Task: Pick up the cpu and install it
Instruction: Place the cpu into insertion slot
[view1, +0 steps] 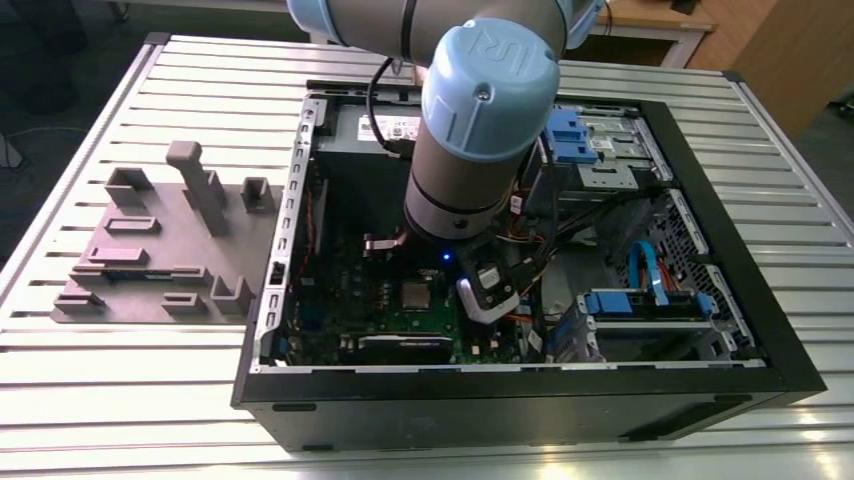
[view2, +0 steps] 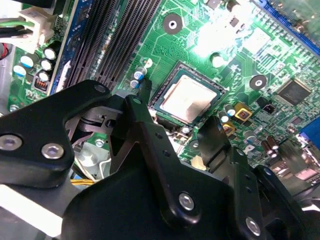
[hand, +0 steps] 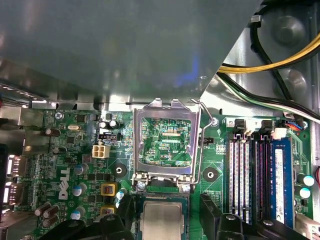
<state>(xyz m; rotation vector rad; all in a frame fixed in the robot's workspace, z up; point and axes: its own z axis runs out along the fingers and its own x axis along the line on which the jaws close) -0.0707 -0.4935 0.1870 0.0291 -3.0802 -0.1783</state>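
CPU (hand: 161, 223) lying flat in its socket (hand: 162, 198) on the green board (hand: 220, 192), gripper (hand: 167, 207) directly over it.
Fingers (hand: 210, 212) apart, one either side of the chip, clamping nothing; looks like a placement pose. Metal frame (hand: 165, 107) tipped up open just beside, lever (hand: 202, 145) raised, leaving the socket uncovered. Memory slots (hand: 245, 170) near one finger; yellow cables (hand: 280, 62) and grey box (hand: 125, 50) farther off, not obstructing.
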